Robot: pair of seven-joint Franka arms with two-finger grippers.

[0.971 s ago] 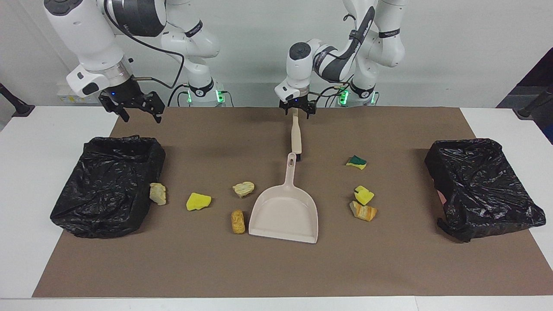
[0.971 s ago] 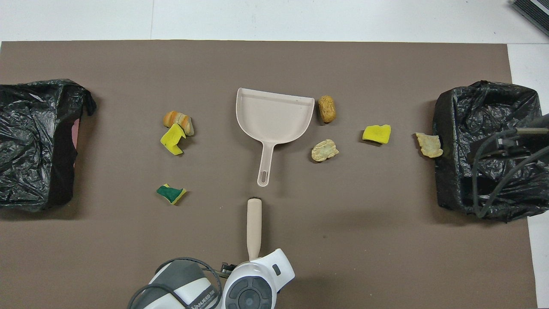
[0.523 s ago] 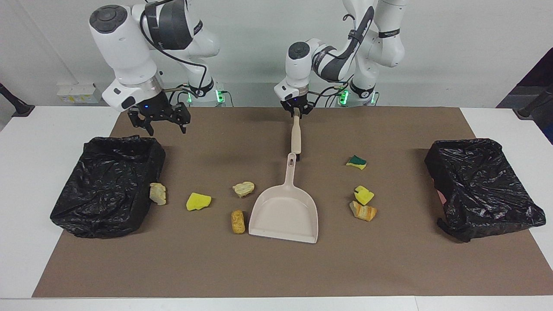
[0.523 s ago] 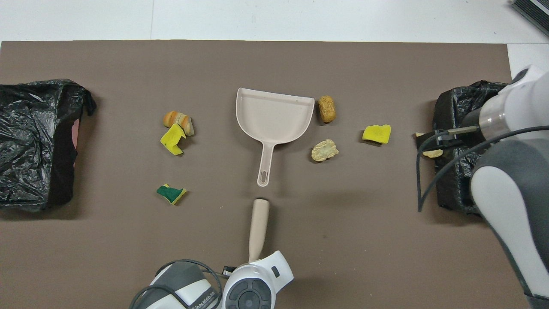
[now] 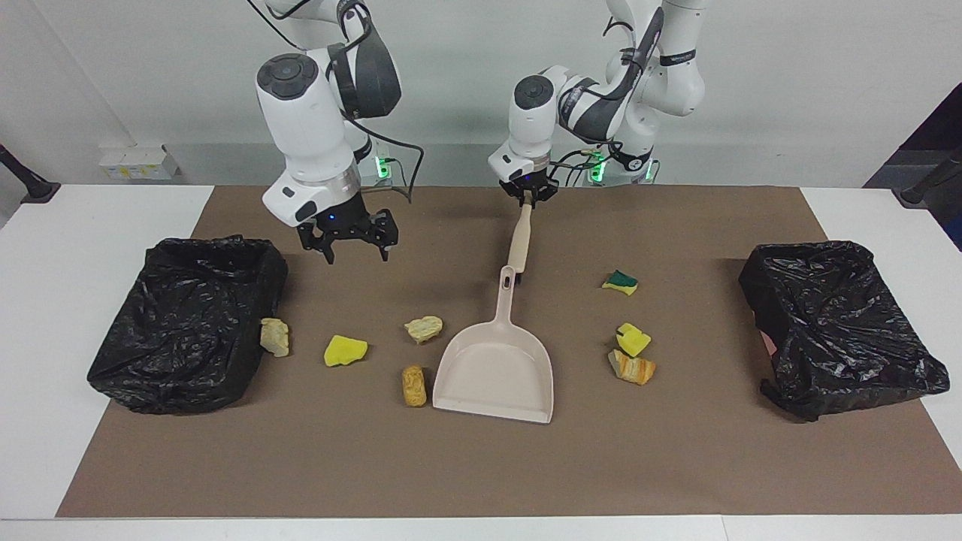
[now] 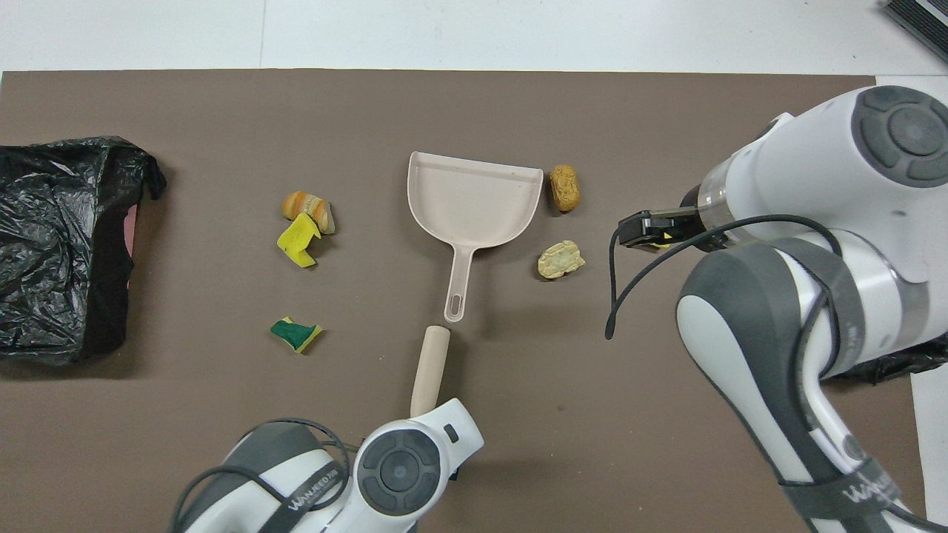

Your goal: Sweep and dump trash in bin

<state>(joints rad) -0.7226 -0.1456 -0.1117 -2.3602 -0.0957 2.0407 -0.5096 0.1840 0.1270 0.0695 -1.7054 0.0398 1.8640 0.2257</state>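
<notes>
Gripping the beige brush (image 5: 518,242) by its handle end, the left gripper (image 5: 529,197) has its jaws clamped on it just above the dustpan (image 5: 496,368) handle. Seven trash scraps (image 5: 346,350) lie on the tabletop (image 5: 481,466) either side of the dustpan. Over them, the right gripper (image 5: 347,244) hangs with jaws apart, beside a black bin (image 5: 188,319).

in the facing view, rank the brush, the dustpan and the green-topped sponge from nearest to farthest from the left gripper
1. The brush: the left gripper is shut on its upper end.
2. The dustpan: its handle tip sits right by the brush's lower end, mid-table.
3. The green-topped sponge: off toward the left arm's end of the table, clear of the brush.
</notes>
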